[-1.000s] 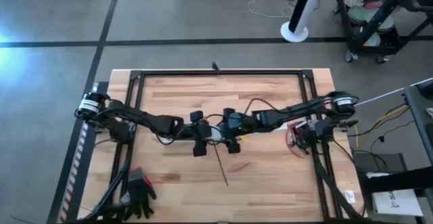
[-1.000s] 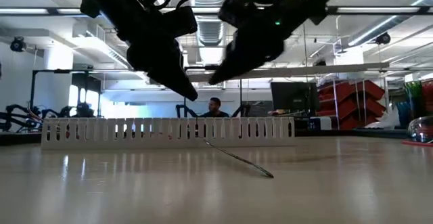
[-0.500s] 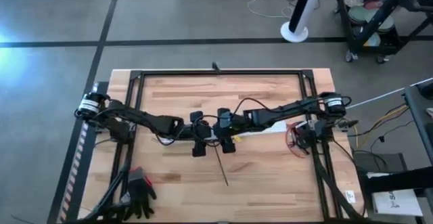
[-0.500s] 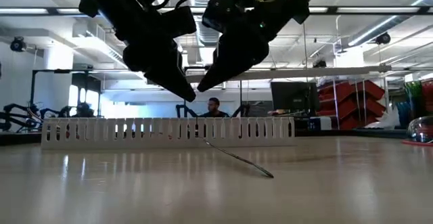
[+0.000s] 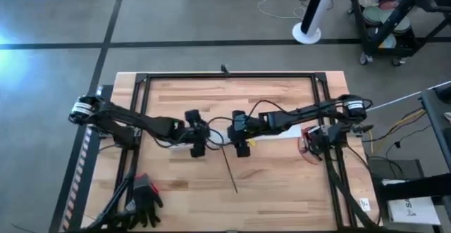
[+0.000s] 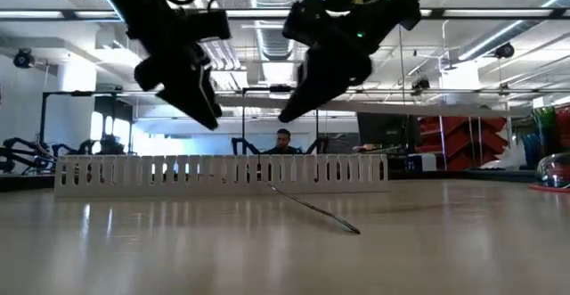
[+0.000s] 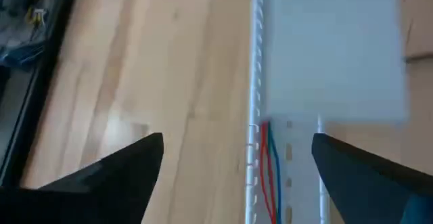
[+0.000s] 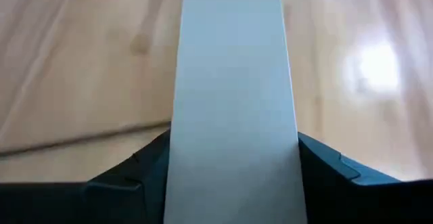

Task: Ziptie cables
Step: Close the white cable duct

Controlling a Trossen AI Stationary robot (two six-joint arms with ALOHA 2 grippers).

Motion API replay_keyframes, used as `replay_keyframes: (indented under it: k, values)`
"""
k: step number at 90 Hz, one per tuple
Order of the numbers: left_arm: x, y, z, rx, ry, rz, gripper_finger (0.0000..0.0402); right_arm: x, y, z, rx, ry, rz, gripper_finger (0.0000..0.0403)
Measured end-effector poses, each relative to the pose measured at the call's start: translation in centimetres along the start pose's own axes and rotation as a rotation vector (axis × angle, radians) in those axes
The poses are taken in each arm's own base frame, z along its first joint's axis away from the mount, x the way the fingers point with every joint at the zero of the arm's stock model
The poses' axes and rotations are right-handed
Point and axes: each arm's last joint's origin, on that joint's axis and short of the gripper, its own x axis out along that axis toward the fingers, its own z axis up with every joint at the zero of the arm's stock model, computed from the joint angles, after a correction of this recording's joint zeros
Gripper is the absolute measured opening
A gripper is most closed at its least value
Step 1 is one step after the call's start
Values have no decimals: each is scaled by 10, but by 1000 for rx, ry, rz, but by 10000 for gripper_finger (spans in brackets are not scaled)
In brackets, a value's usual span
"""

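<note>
The left gripper [image 5: 196,144] and right gripper [image 5: 243,144] hang close together over mid-table in the high view, with a dark ziptie [image 5: 230,171] lying loose just nearer the front edge. In the low view both hover above a slotted white duct [image 6: 223,172]. The left wrist view shows its fingers spread wide, and the cables [image 7: 266,173] lie in the duct between them, running along it, so the left arm is probably nearer. In the right wrist view its fingers clamp the white strip [image 8: 233,102].

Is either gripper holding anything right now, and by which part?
The right gripper pinches the long white flat strip across its width, near one end; the open left gripper holds nothing.
</note>
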Motion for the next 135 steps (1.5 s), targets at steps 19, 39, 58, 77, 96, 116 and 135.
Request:
replay_keyframes:
  k: [19,39,58,77,96,116,135]
  values:
    - [18,-10,-17,-64,-151,-100,347,-18,-4,-27,10,-2,-27,212]
    - [49,-10,-17,-101,-266,-99,347,-13,-8,-51,13,34,-7,212]
    - [69,-12,-7,-72,-225,-152,347,-10,-13,-60,21,30,3,212]
    - [89,-21,-4,-21,-183,-199,347,-10,-16,-65,28,36,39,212]
    - [107,-22,-11,1,-130,-181,348,-9,-16,-70,37,52,45,212]
    - [113,-23,-21,30,-85,-176,340,-10,-16,-76,44,73,44,212]
    - [112,-23,-28,57,-46,-177,264,-12,-17,-73,35,52,15,212]
